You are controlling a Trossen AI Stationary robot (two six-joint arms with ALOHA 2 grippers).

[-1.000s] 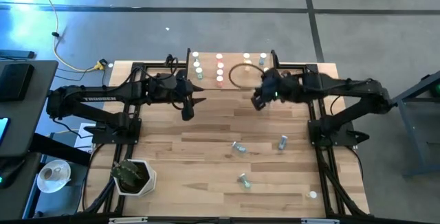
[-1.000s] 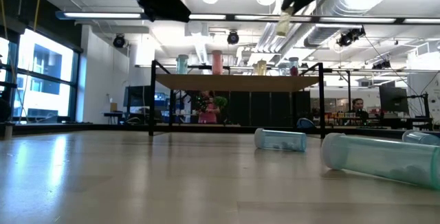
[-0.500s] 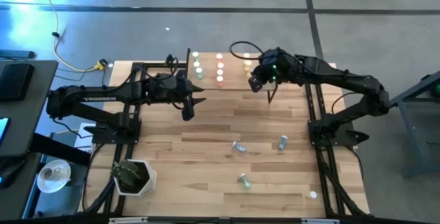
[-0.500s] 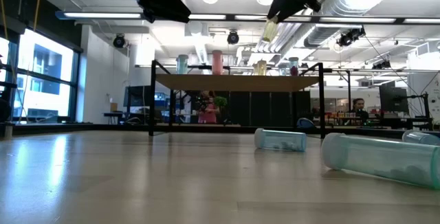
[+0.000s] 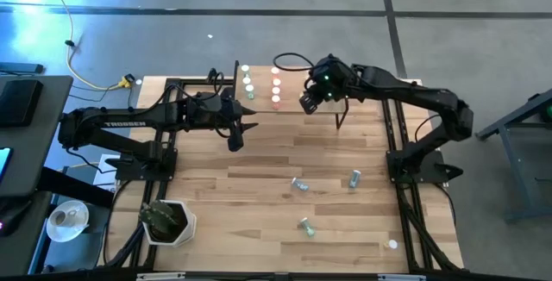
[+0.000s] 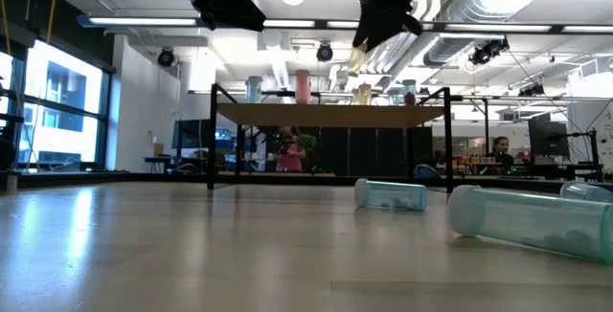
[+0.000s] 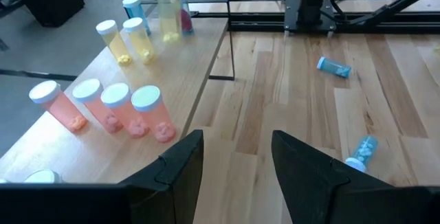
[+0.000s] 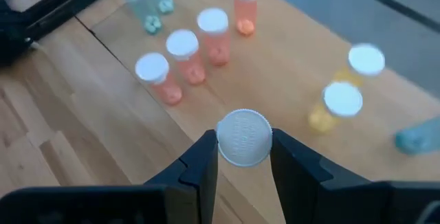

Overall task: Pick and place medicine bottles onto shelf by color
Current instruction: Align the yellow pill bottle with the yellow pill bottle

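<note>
The shelf (image 5: 259, 100) stands at the table's far edge and bears upright medicine bottles: several pink ones (image 7: 113, 107), two yellow ones (image 7: 130, 37) and a blue one (image 7: 133, 7). My right gripper (image 5: 308, 103) hovers over the shelf, shut on a yellow white-capped bottle (image 6: 356, 58). Left of the shelf's near edge, my left gripper (image 7: 234, 157) is open with nothing between its fingers. Three teal bottles (image 5: 299, 184) (image 5: 354, 178) (image 5: 305, 225) lie on their sides on the table. My right gripper pinches the yellow bottle at its top end, the white cap (image 8: 244, 137) sitting between the two fingers. The fingers slant down from the table's right. The bottle (image 7: 165, 14) hangs below them, slightly tilted, clear above the shelf.
A potted plant (image 5: 168, 221) stands at the table's near left corner. A loose white cap (image 5: 392, 245) lies near the front right. A black cable loops over the shelf's far side (image 5: 285, 57). Black arm frames run along both table sides.
My right gripper has carried the yellow bottle toward the table's far edge and then leftward over the shelf, turning a little as it went. The bottle stays hanging below the fingers.
</note>
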